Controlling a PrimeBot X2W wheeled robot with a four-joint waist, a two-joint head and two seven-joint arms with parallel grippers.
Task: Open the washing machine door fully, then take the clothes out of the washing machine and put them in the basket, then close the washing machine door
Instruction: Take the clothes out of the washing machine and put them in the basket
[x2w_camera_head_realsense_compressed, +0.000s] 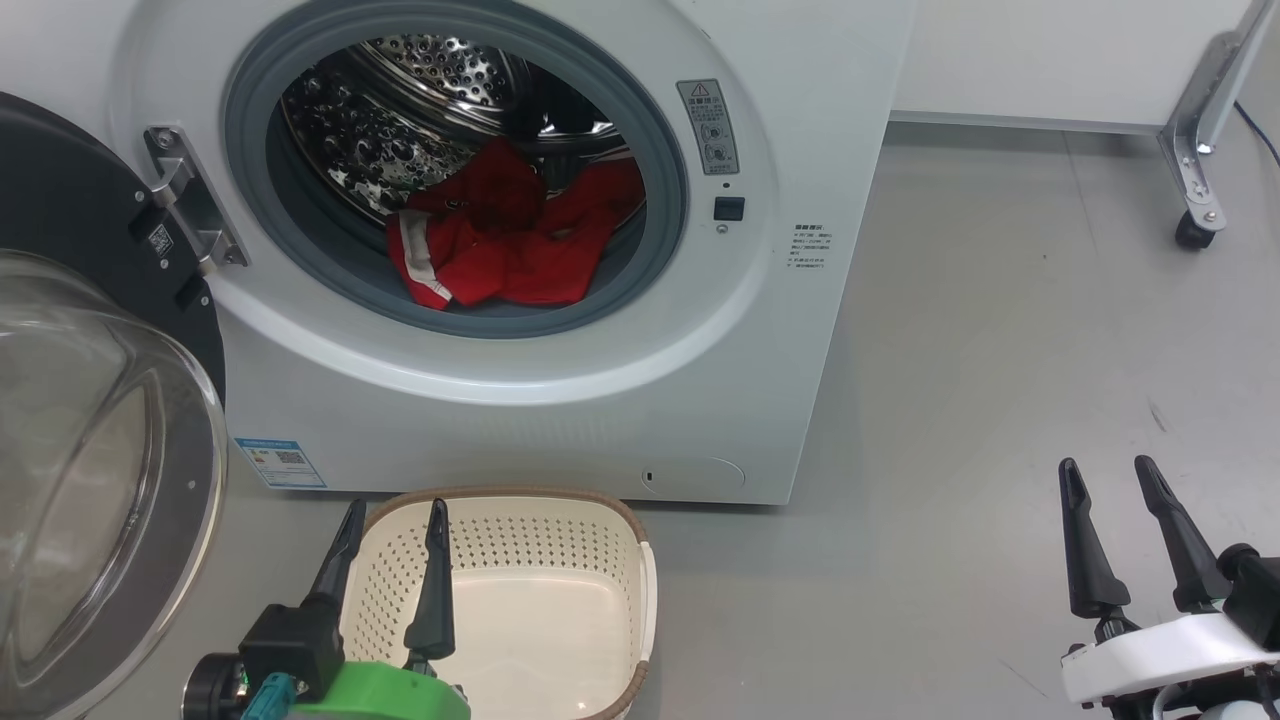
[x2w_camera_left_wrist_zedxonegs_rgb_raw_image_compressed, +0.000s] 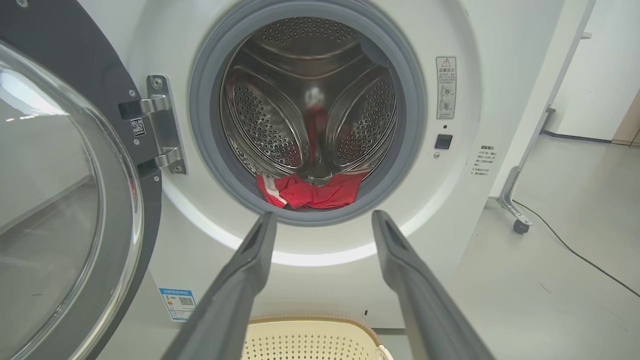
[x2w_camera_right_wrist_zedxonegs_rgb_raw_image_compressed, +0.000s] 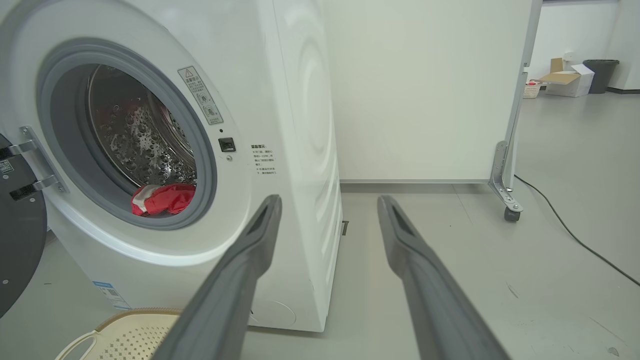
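Washing machine door (x2w_camera_head_realsense_compressed: 90, 400), round, glossy black with clear domed glass bowl, standing wide open left of white front-loading washing machine (x2w_camera_head_realsense_compressed: 560, 420). Bright red clothes (x2w_camera_head_realsense_compressed: 510, 240) with white trim heaped low in steel perforated drum (x2w_camera_head_realsense_compressed: 420, 70). Small cream perforated plastic basket (x2w_camera_head_realsense_compressed: 530, 540) on grey floor (x2w_camera_head_realsense_compressed: 1000, 350) before machine. Left gripper (x2w_camera_head_realsense_compressed: 396, 505) above basket, fingers (x2w_camera_head_realsense_compressed: 435, 580) spread wide, holding nothing. Right gripper (x2w_camera_head_realsense_compressed: 1105, 465) well apart over floor, likewise wide and empty

The left gripper (x2w_camera_head_realsense_compressed: 395, 515) is low on the left, its two long dark fingers pointing up and spread wide, with nothing between them. The right gripper (x2w_camera_head_realsense_compressed: 1107, 470) is low on the right, fingers up and wide apart too, also empty.
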